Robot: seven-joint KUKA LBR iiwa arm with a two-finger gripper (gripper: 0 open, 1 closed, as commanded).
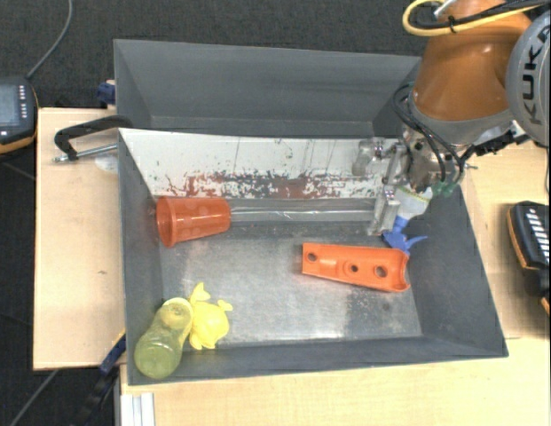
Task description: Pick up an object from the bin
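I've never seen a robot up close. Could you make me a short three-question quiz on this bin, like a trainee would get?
1. True or false: the orange cup lies on its side.
2. Where does the yellow-green bottle lie? A) near corner, view's left B) far corner, view's right C) middle of the floor
3. Fill in: the small thing next to the pincer is coloured ____.
Key: 1 true; 2 A; 3 blue.

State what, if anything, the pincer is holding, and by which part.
It cannot be told. A small blue thing sits at the pincer's tip, above the orange flat piece's right end; any grip is hidden.
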